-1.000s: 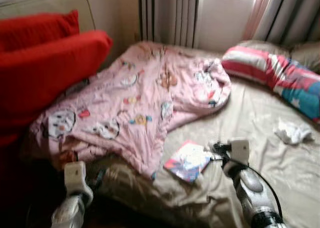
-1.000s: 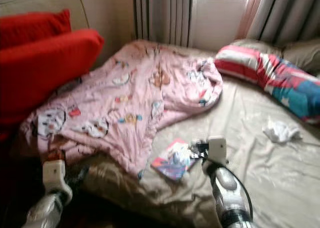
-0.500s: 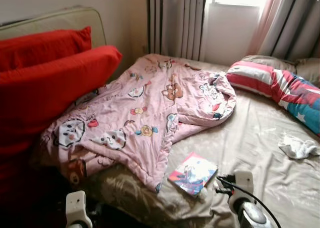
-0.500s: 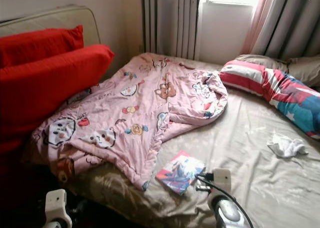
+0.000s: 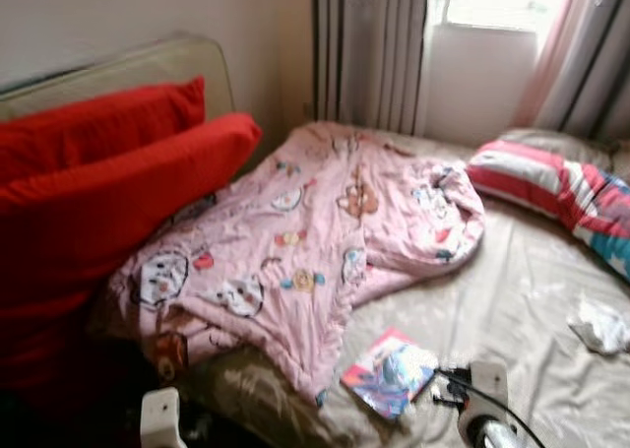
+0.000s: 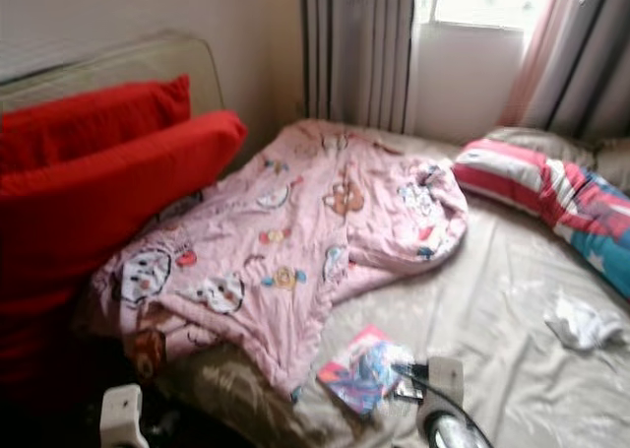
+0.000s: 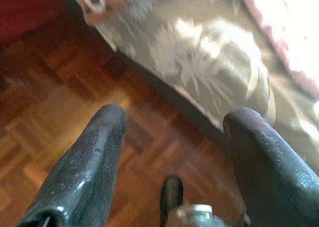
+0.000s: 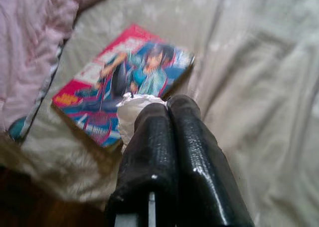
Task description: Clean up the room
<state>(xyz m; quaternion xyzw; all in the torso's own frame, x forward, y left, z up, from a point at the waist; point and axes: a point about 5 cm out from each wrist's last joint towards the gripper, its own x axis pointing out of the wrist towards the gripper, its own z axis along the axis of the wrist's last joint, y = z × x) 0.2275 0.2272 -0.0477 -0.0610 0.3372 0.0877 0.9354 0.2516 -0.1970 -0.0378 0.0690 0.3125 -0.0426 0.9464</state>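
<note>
Right gripper [image 8: 167, 105] jaws pressed together, pinching a crumpled white tissue [image 8: 132, 112] over the comic book [image 8: 119, 85] near the bed's [image 5: 512, 300] front edge. Left gripper [image 7: 172, 122] jaws spread above wooden floor [image 7: 60, 112] beside the bed.

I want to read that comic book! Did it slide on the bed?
No. The comic book lies just past the same corner of the pink blanket as before; only the camera shifted.

On the bed [image 5: 512, 300], a quilt [image 5: 315, 241] spreads from the far edge to the near left corner. Two pillows [image 5: 98, 202] lean at the left edge. A book [image 5: 390, 373] lies near the front edge, a cloth [image 5: 600, 327] toward the right edge, another pillow [image 5: 561, 192] behind it.
</note>
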